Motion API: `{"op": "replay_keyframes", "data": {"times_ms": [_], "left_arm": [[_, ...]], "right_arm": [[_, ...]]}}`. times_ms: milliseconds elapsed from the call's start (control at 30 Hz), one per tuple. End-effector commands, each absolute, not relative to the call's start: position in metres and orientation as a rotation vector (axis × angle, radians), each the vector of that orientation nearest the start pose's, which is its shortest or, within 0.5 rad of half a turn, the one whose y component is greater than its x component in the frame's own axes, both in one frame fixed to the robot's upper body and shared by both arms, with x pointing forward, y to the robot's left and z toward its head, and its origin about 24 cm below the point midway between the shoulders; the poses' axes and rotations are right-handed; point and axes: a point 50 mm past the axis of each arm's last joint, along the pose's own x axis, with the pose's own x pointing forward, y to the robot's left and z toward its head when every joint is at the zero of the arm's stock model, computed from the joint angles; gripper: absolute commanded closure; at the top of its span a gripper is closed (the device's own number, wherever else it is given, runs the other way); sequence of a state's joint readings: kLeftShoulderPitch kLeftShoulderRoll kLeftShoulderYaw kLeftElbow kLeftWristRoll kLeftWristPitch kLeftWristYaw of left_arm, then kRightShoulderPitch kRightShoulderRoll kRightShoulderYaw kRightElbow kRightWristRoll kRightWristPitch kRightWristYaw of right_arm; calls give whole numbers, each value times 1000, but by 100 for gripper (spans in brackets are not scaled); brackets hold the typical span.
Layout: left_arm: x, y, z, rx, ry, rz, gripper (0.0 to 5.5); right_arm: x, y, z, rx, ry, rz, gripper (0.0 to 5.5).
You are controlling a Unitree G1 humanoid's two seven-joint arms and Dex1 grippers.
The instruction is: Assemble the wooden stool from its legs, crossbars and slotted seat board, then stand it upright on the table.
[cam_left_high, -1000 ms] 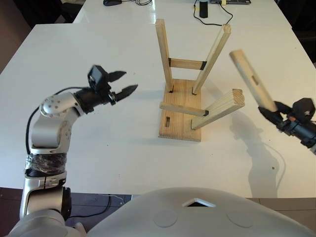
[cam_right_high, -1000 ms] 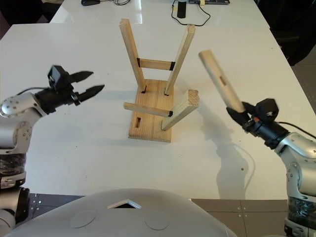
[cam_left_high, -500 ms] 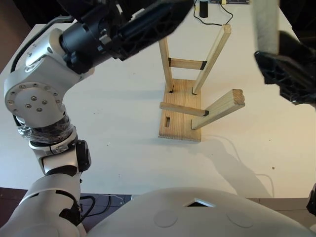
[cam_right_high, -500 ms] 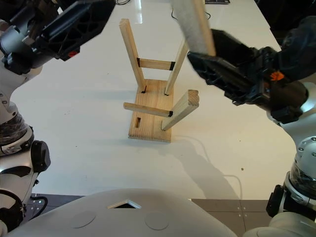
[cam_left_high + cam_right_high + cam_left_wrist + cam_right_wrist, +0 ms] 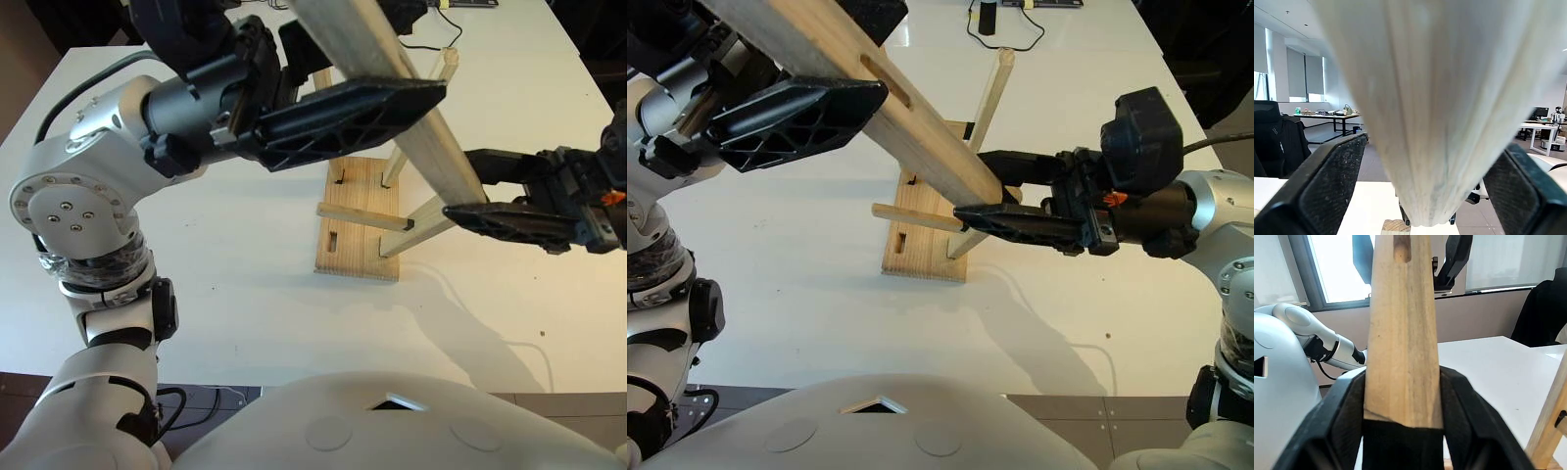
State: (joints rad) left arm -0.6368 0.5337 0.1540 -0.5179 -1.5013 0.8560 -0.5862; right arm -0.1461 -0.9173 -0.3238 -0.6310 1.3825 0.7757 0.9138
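Left side: left gripper (image 5: 877, 54) is raised high over the surface (image 5: 225, 245), at the upper end of the loose leg (image 5: 921, 137). Cannot tell whether its jaws pinch the wood.

The leg slants down across the assembly, mortise slot facing up, well clear of the board.

Centre: seat board (image 5: 343, 262) lies flat, underside up. Two far legs (image 5: 991, 88) stand in their slots, with a crossbar (image 5: 960, 127) between them. A third leg (image 5: 411, 233) sits at the near right corner but leans outward. A second crossbar (image 5: 358, 215) juts from it with its free end in the air. The near left slot (image 5: 333, 238) is empty.

Right side: right gripper (image 5: 458, 184) has its jaws closed on the loose leg's lower end.

Progress, as judged: well past halfway.
- Done: three legs and both crossbars are placed.
- Left to do:
  - Seat the fourth leg in the empty slot and mate it with the free crossbar end.
  - Square up the leaning leg.
  - Turn the stool onto its feet.
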Motion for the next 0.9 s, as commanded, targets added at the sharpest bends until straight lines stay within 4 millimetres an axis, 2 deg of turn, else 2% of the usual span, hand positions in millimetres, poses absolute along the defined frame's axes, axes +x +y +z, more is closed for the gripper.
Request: {"op": "replay_keyframes", "data": {"times_ms": [33,367,600,633,667,767,900], "left_arm": [[208,117,276,-295,-237,-1632,201],[201,121,264,-222,-201,-1689,346],[201,122,260,-212,-187,-1701,346],[201,123,260,-212,-188,-1702,346],[201,123,260,-212,-189,-1703,346],[200,130,267,-226,-213,-1706,346],[193,147,281,-232,-253,-1715,346]], "right_arm": [[179,-185,225,67,69,1480,345],[176,-193,219,-15,113,1482,346],[176,-193,223,-41,85,1481,347],[176,-193,223,-39,81,1481,310],[176,-193,223,-30,75,1484,301],[175,-196,227,28,42,1489,269],[178,-211,244,185,-89,1463,269]]}}
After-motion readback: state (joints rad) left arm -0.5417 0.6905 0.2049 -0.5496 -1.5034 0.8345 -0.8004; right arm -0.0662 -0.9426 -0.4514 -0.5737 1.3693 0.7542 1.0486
